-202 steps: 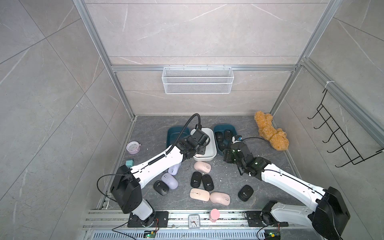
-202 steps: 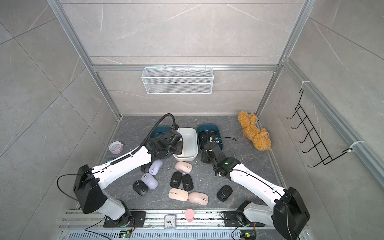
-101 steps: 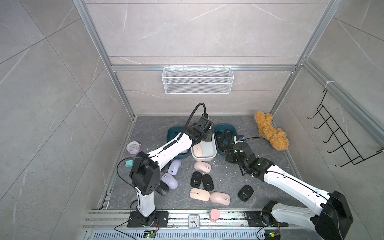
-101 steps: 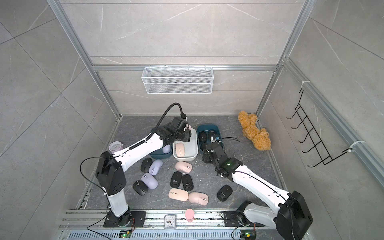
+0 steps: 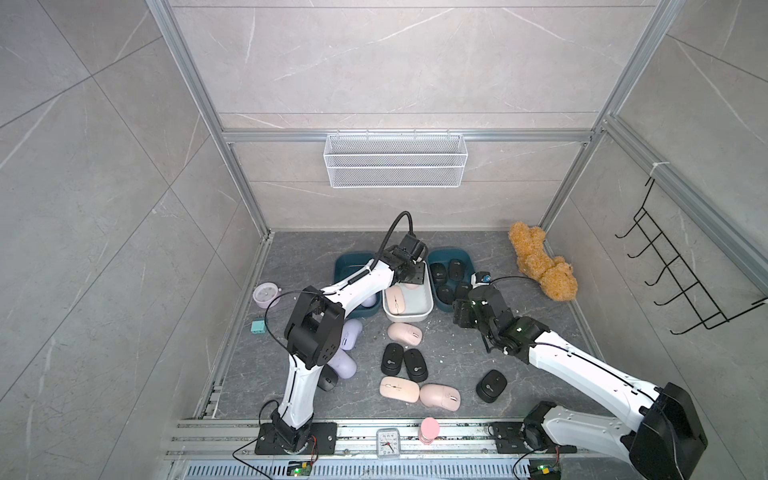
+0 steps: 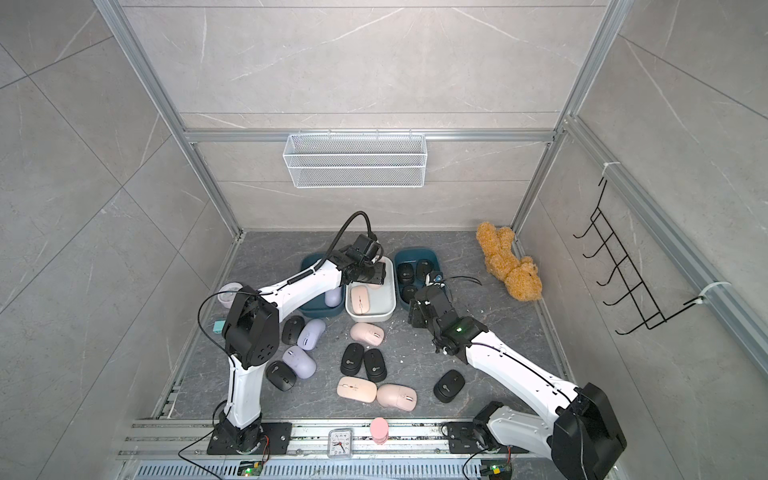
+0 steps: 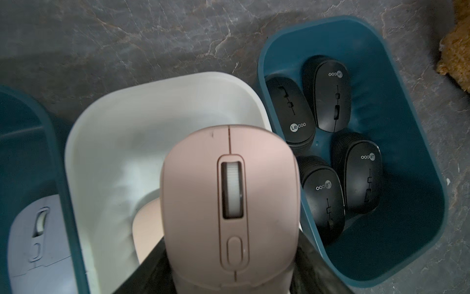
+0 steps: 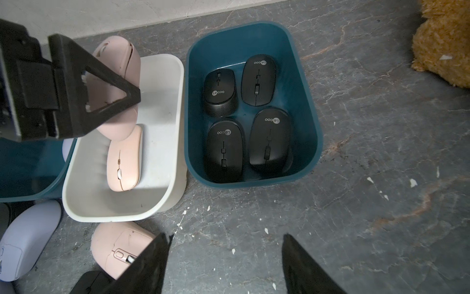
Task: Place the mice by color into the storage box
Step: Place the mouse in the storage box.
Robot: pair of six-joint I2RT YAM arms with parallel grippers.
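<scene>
My left gripper (image 5: 411, 276) is shut on a pink mouse (image 7: 229, 198) and holds it above the far end of the white box (image 5: 409, 319). Another pink mouse (image 8: 124, 157) lies in that box. Several black mice (image 8: 223, 150) fill the right teal box (image 8: 312, 122), and a lavender mouse (image 7: 38, 241) lies in the left teal box (image 5: 345, 262). My right gripper (image 8: 226, 236) stands open and holds nothing, over the floor in front of the right teal box. Loose pink (image 5: 405, 333), black (image 5: 392, 359) and lavender (image 5: 351, 334) mice lie on the floor.
A brown teddy bear (image 5: 540, 266) lies at the back right. A lavender alarm clock (image 5: 264, 294) and a teal block (image 5: 257, 327) sit by the left wall. A white clock (image 5: 387, 442) and a pink cylinder (image 5: 430, 430) stand on the front rail.
My left arm moved down and carried the pink mouse a little farther back over the white box. The right gripper's jaws widened slightly and it stayed about where it was.
</scene>
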